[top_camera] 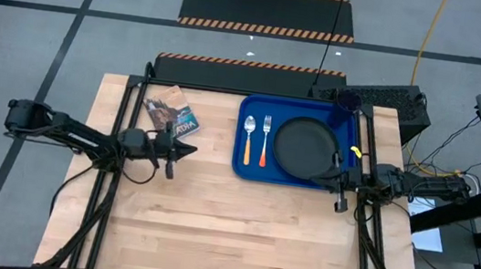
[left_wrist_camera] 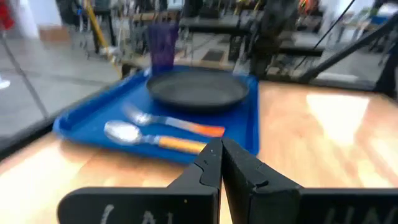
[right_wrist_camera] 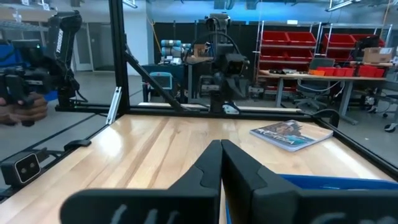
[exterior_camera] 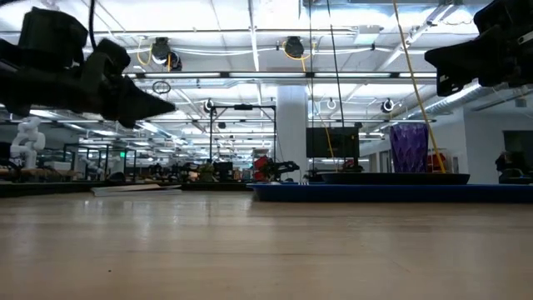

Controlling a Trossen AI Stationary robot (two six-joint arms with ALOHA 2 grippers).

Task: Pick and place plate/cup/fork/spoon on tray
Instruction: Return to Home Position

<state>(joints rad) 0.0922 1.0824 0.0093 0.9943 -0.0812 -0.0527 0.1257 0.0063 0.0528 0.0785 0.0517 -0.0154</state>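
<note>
1. My left gripper (top_camera: 191,150) hangs above bare wood left of the blue tray (top_camera: 241,167), jaws pressed together on nothing; from table centre it sits at about ten o'clock. Its wrist view shows the two fingers (left_wrist_camera: 208,165) meeting tip to tip.
2. My right gripper (top_camera: 316,175) hovers at the tray's near right edge, roughly two o'clock from table centre, also clamped tight and empty.
3. The plate (top_camera: 307,147) lies flat in the tray's right half, taking the widest room as the largest piece.
4. The cup (top_camera: 348,101) stands upright at the plate's one o'clock, in the tray's far right corner, clear of the flatware.
5. The spoon (top_camera: 248,138) and fork (top_camera: 265,140) lie side by side at the plate's nine o'clock, orange handles toward the near rim, spoon outermost.
6. A printed booklet (top_camera: 172,117) rests on the table beyond the tray's nine o'clock side, apart from it.
7. I judge the load complete: all four pieces sit inside the rim, and both arms hang free of them.
</note>
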